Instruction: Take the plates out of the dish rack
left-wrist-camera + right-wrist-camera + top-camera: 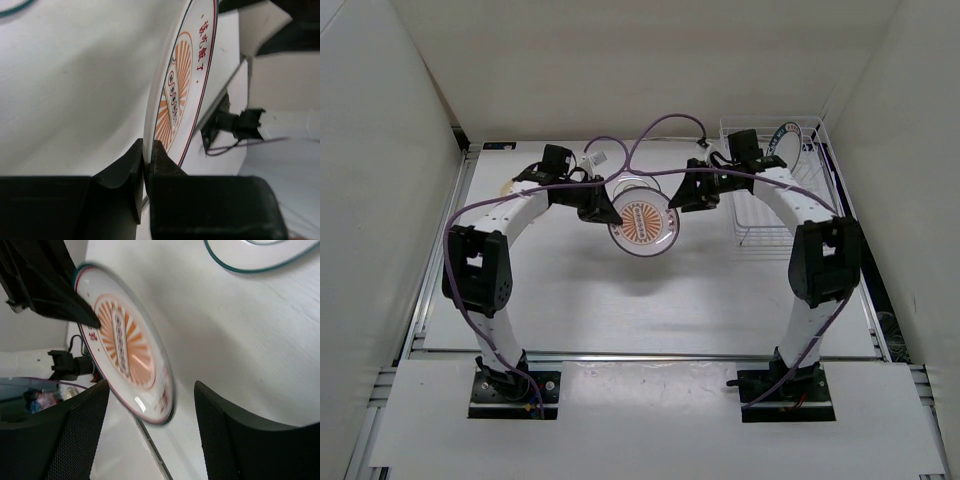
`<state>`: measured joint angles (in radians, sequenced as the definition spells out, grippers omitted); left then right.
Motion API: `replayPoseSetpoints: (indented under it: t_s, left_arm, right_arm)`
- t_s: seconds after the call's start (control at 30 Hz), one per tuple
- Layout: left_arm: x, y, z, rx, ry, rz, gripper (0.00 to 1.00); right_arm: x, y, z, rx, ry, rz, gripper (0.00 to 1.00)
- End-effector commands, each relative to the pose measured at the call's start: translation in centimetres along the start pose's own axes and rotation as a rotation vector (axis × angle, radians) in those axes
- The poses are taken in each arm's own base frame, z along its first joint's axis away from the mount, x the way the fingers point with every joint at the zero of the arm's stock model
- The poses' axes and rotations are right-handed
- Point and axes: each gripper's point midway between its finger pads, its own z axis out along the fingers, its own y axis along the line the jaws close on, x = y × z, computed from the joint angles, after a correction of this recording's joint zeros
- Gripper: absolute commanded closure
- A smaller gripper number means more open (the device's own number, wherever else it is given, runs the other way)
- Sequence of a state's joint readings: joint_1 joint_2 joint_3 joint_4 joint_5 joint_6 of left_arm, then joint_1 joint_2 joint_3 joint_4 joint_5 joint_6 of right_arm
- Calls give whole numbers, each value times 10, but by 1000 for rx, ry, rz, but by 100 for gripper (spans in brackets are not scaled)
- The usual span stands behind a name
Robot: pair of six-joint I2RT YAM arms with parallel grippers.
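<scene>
Left wrist view: the left gripper (146, 161) is pinched tight on the rim of the orange-centred plate (181, 85), one pad on each face, with only a thin bite of the edge between them. The plate stands on edge in the air above the table (620, 300), between the two arms. In the right wrist view the right gripper (151, 397) holds nothing: its jaws stand wide either side of the plate's far rim and appear clear of it.

This looks like a hand-over in mid-air, with the plate's whole weight now on the left pinch. The right arm would do best to draw straight back along the line of its open jaws, so neither finger clips the rim and twists the plate out of so shallow a grip. The left arm should move slowly and avoid swinging the plate.

A green-rimmed plate (260, 257) already lies flat on the table close beneath, the likely place to set this one down. Well off to the right, the dish rack (760, 235) holds another plate (782, 150) on edge.
</scene>
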<state>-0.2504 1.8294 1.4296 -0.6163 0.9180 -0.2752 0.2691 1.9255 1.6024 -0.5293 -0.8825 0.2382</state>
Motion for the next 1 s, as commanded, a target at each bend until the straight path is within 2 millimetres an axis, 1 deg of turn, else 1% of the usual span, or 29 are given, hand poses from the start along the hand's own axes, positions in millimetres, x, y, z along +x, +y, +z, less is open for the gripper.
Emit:
replayPoseSetpoints:
  t_s: [0.0,0.03,0.07,0.1,0.13,0.17,0.23,0.27,0.3,0.33,0.37,0.4,0.43,0.47,0.5,0.53,0.57,0.6,0.63,0.67,0.7,0.73,0.77,0.8,0.83,0.87,0.93,0.97]
  left_arm:
    - [-38,-2,-8,-96,-128,-10,90]
    - [-41,-3,-7,-94,-132,-23,90]
    - [-45,1,-4,-101,-138,-39,90]
    - [-48,1,-3,-98,-141,-76,90]
    - [-59,-1,-3,-102,-164,-77,90]
    - [-61,3,1,-103,-160,-102,90]
    - [-71,3,5,-94,-173,-142,90]
    - [-83,9,7,-93,-186,-155,90]
    - [-83,7,11,-62,-168,-173,90]
    - [-92,10,10,-45,-184,-199,90]
    - [-100,6,11,-27,-191,-198,90]
    - [-103,18,15,-24,-188,-227,90]
    - [-108,21,12,-11,-190,-257,90]
    - [-117,17,12,8,-202,-243,90]
    - [-125,29,12,14,-213,-255,90]
    - [-132,37,6,17,-228,-271,90]
    - [-139,40,4,27,-237,-264,90]
    - [-150,42,-1,31,-260,-261,90]
    - [-154,56,1,26,-266,-269,90]
    - [-160,64,-4,29,-281,-270,90]
    - [-165,64,-4,32,-286,-262,90]
    - [-165,79,-1,35,-283,-277,90]
    - [-163,86,4,32,-275,-289,90]
    - [-164,88,5,30,-275,-279,90]
    - [-160,99,12,25,-262,-299,90]
    - [-159,103,14,23,-257,-307,90]
    - [-158,105,17,29,-252,-297,90]
    - [-155,111,20,27,-245,-308,90]
  right_arm:
    - [0,16,-37,80,-67,-63,27]
    - [8,16,-39,93,-60,-49,27]
    - [11,27,-47,91,-72,-77,27]
    - [13,31,-51,90,-77,-111,27]
    - [17,33,-55,103,-77,-119,27]
    - [26,42,-63,102,-82,-126,27]
    - [35,48,-70,112,-88,-142,27]
    - [40,52,-78,116,-104,-160,27]
    - [50,57,-80,108,-88,-143,27]
    - [55,65,-87,107,-97,-176,27]
    - [63,68,-89,97,-86,-179,27]
    - [77,66,-90,101,-59,-159,27]
    - [85,72,-95,92,-53,-205,27]
    - [91,69,-99,102,-46,-203,27]
    - [104,64,-104,113,-21,-171,27]
    - [109,64,-109,112,-18,-199,27]
    - [110,57,-116,131,-22,-182,27]
    - [114,54,-121,132,-15,-169,27]
    - [123,51,-126,141,5,-125,29]
    - [120,44,-134,152,-6,-109,30]
    - [120,42,-139,150,-8,-93,30]
    - [119,41,-144,149,-10,-71,32]
    - [116,33,-148,162,-26,-44,32]
    - [113,34,-151,160,-41,-45,33]
    - [112,30,-152,163,-42,-41,33]
    - [112,29,-152,163,-42,-41,33]
    - [105,28,-152,166,-54,-50,33]
    - [99,25,-154,173,-76,-57,33]
